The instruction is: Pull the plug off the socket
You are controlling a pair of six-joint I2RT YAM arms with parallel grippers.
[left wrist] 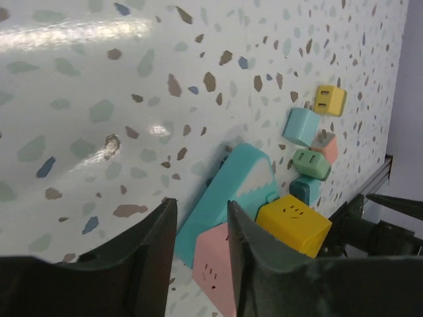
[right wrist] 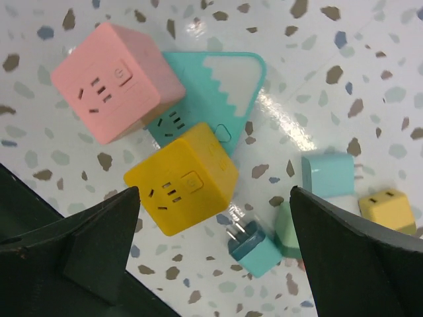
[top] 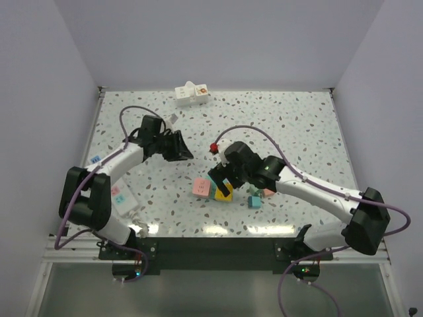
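A dark teal plug lies loose on the table with its two prongs bare, just right of a yellow cube socket and apart from it. A teal triangular socket sits between a pink cube socket and the yellow one. My right gripper hangs over the yellow cube and the plug, open wide and holding nothing. In the top view it covers part of the cluster. My left gripper hovers to the left of the cluster; in its wrist view the left gripper is open by a narrow gap with nothing in it.
More small adapters lie right of the plug: a light blue one, a green one and a small yellow one. A white power strip rests at the table's far edge. Walls close in the table on three sides.
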